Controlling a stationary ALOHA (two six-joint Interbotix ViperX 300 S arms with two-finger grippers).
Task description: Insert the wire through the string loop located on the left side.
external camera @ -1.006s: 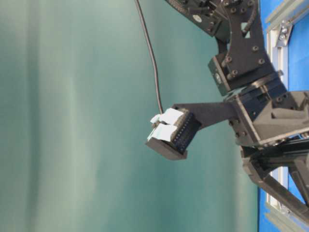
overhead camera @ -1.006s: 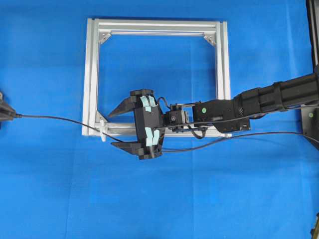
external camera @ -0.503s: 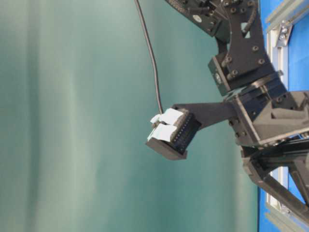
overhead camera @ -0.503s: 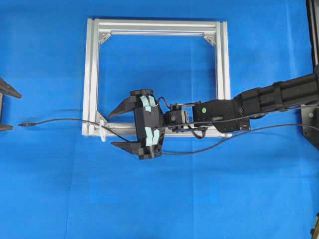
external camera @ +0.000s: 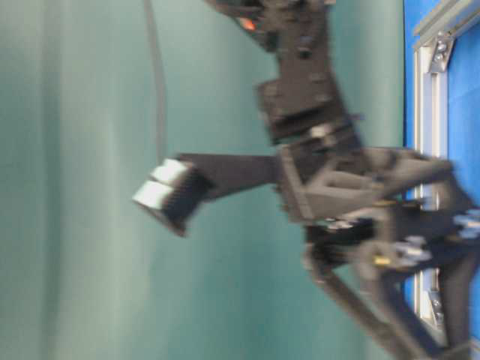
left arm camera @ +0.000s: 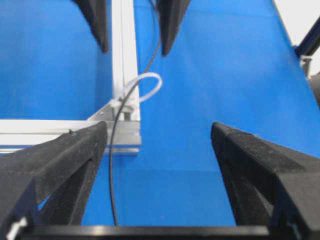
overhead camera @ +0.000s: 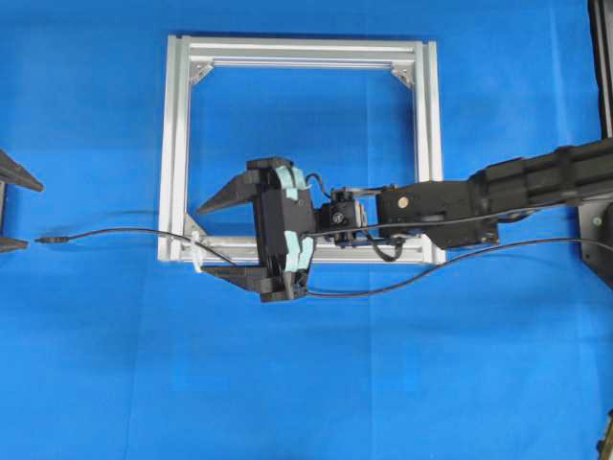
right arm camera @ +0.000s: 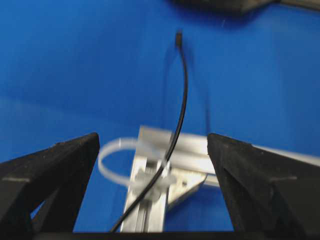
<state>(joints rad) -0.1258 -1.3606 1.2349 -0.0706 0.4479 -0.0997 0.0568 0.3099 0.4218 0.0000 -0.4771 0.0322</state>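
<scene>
Where wire (overhead camera: 124,233) crosses string loop (overhead camera: 197,257), right gripper (overhead camera: 218,240) straddles, jaws apart.

frame (overhead camera: 302,149): upper centre of overhead view, on cloth (overhead camera: 96,364) | string loop (overhead camera: 197,254): at frame's lower-left corner | wire (overhead camera: 134,232): runs from right edge, under right gripper (overhead camera: 215,238), through loop, plug end at far left | left gripper (overhead camera: 8,211): left edge, apart from plug
</scene>
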